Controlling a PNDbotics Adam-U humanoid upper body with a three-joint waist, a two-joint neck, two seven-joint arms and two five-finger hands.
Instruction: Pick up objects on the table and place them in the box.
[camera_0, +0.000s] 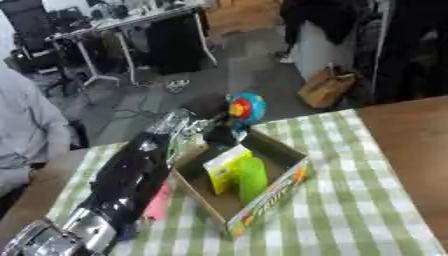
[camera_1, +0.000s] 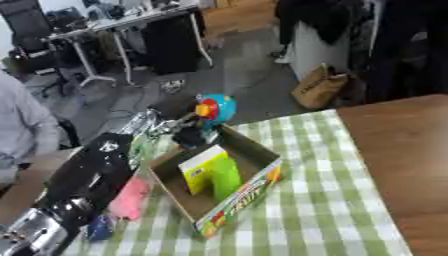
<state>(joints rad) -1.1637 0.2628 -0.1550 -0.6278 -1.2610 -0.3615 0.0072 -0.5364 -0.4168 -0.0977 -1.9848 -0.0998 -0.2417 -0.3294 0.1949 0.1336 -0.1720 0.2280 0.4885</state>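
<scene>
An open cardboard box (camera_0: 282, 146) with a printed side lies on the green checked cloth (camera_0: 350, 205). Inside it are a yellow-green packet (camera_0: 224, 165) and a green rounded thing (camera_0: 252, 178). My left arm reaches in from the lower left along the box's left side. My left hand (camera_0: 220, 134) is at the box's far corner, curled on a round blue, red and yellow toy (camera_0: 246, 107) that sticks up above the far rim. A pink thing (camera_1: 129, 198) lies on the cloth left of the box, partly under my arm. A small blue thing (camera_1: 99, 227) lies nearer me. My right hand shows in no view.
Bare brown table wood (camera_0: 411, 130) runs along the right of the cloth. A person in a grey sleeve (camera_0: 26, 130) sits at the far left. Beyond the table's far edge are floor, a brown bag (camera_0: 325, 87) and desks.
</scene>
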